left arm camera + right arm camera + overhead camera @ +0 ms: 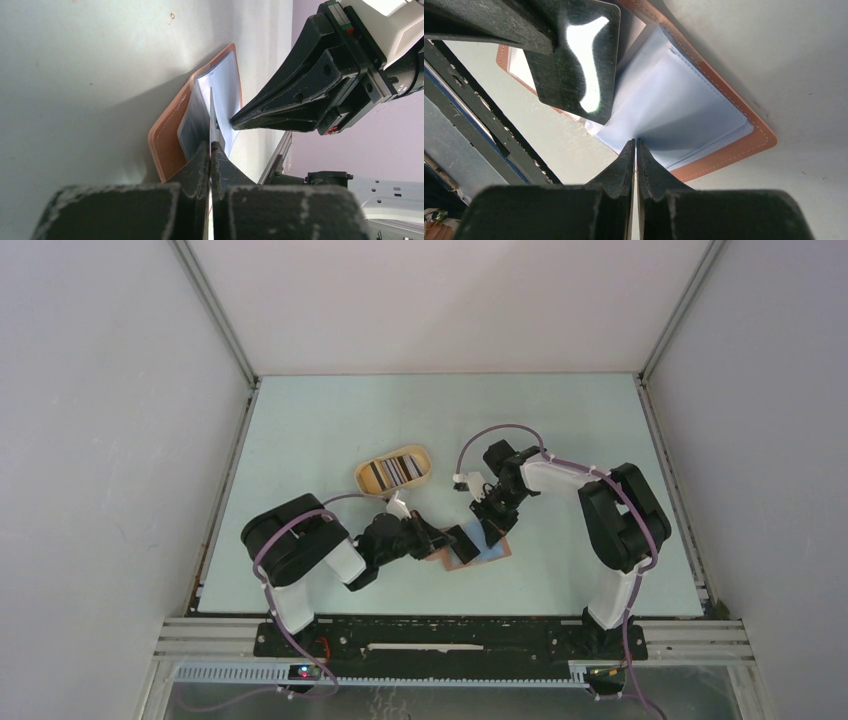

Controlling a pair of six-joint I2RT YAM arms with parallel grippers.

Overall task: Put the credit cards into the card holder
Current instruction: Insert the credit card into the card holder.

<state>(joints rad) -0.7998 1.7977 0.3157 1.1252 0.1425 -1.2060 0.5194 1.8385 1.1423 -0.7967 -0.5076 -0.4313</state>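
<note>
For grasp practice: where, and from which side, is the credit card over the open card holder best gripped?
Grip the credit card by its end farthest from the card holder, squeezing its flat faces, coming from that side; the thin leading edge stays free.

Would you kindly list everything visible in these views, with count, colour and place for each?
card holder: one, reddish-brown, open on the table between the arms
clear sleeves: several, count unclear, see-through, inside the card holder
dark card: one, glossy black, over the card holder
striped cards: several, count unclear, dark and light, in the tray
tray: one, tan, farther back on the table
table: one, pale green, under everything
left pincer: one, black, shut on the dark card
right pincer: one, black, shut on one of the clear sleeves
</note>
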